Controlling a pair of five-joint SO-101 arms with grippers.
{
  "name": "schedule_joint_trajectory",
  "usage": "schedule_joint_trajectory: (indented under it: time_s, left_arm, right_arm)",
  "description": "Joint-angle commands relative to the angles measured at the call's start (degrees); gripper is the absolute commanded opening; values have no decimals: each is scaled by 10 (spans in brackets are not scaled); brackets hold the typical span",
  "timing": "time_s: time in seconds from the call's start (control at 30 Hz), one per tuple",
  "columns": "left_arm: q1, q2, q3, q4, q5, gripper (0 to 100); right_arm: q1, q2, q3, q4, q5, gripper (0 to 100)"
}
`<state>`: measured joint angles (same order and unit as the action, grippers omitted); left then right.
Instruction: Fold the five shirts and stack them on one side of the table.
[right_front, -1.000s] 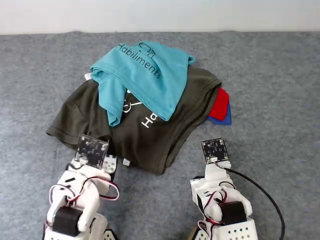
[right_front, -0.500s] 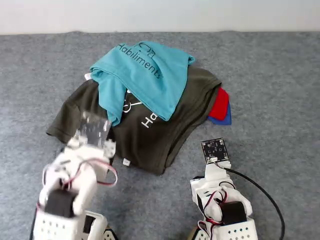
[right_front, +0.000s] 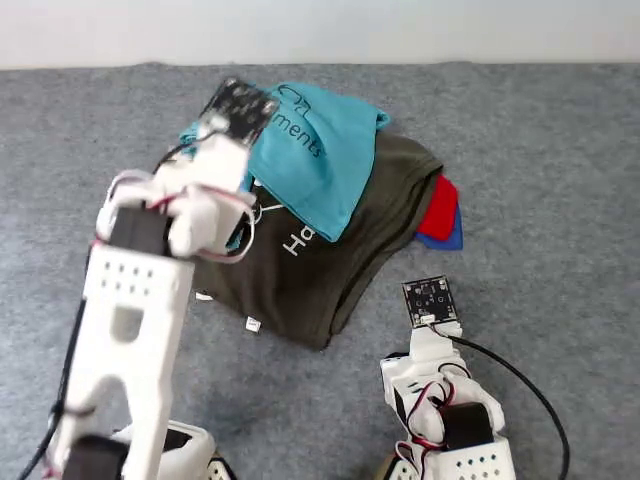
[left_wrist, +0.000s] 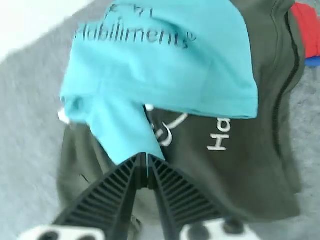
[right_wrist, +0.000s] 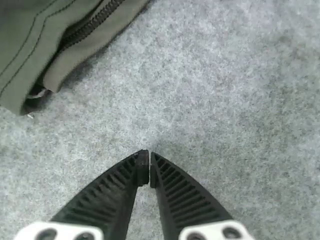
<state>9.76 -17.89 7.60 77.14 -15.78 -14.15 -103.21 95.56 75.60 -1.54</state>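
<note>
Left hand poised over the shirt heap, nothing folded yet

The left hand (left_wrist: 146, 162), fingers pressed together and empty, hangs above the crumpled teal shirt (right_front: 310, 150), its tips over the teal sleeve that drapes across the dark olive shirt (right_front: 300, 280). The teal shirt tops the heap, its long axis running diagonally away from this hand, so the left arm looks the nearer one for a first pick. A red shirt (right_front: 440, 208) and a blue shirt (right_front: 452, 241) peek out at the heap's right edge. The right hand (right_wrist: 145, 160), likewise closed and empty, sits low over bare grey worktop (right_front: 560, 150) just beside the olive hem. The teal shirt carries dark lettering, the olive one white lettering.
</note>
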Motion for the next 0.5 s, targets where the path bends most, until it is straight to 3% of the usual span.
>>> schedule_joint_trajectory:
  time_s: [0.0,0.17,0.47]
  left_arm:
    - [11,75,-85,61,-67,122]
    - [22,171,-156,104,-78,334]
    - [68,334,-271,106,-81,340]
  right_arm:
    - [-1,-1,9,-9,5,9]
    - [-1,-1,9,-9,5,9]
    - [-1,-1,9,-9,5,9]
